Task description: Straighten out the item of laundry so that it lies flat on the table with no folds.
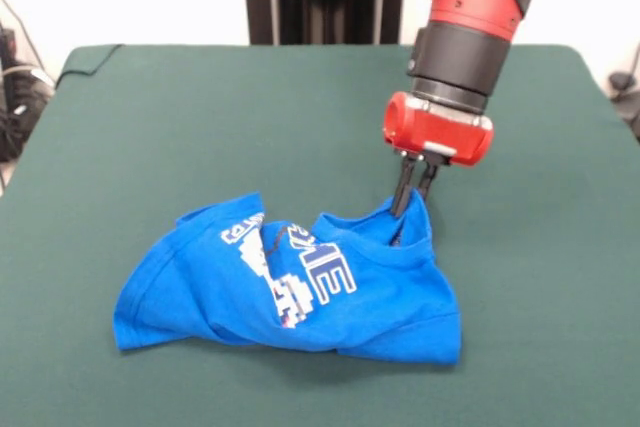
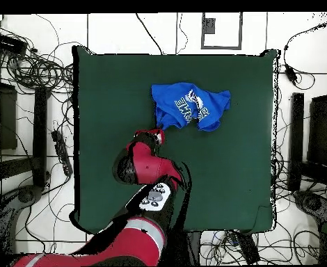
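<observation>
Down at the shirt's (image 1: 300,287) far edge, the gripper (image 1: 410,209) has its two thin black fingers (image 1: 404,190) pinched together on a raised peak of blue cloth, so it grips the shirt there. Above them sit the red gripper block and the black and red arm (image 1: 470,7). Nothing stands between the gripper and the cloth. From above, cables (image 2: 34,69) and dark stands crowd the floor around the table (image 2: 110,90). The table top is dark green and matte, felt-like, rectangular with rounded corners. The shirt is soft, bright blue, rumpled into a low mound with folds crossing its white lettering and emblem. It lies toward the table's front half in the front view, spreading from the gripper toward the camera and sideways, its pinched edge lifted.
</observation>
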`<control>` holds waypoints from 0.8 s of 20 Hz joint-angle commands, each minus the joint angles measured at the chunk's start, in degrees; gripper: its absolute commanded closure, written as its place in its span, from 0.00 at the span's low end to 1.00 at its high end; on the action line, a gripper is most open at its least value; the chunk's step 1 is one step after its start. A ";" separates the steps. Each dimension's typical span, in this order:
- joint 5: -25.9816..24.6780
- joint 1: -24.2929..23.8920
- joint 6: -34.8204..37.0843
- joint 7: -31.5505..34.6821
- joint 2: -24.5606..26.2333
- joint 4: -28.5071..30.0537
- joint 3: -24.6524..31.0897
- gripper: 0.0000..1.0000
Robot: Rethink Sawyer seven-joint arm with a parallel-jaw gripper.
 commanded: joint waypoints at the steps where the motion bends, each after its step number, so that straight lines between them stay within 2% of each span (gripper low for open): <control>1: 8.94 2.87 13.65 12.64 0.64 0.39 -3.03 1.00; 10: 9.81 4.29 16.43 11.65 -0.50 0.30 -5.33 1.00; 16: 6.47 7.89 21.27 9.19 -7.54 1.75 -11.74 1.00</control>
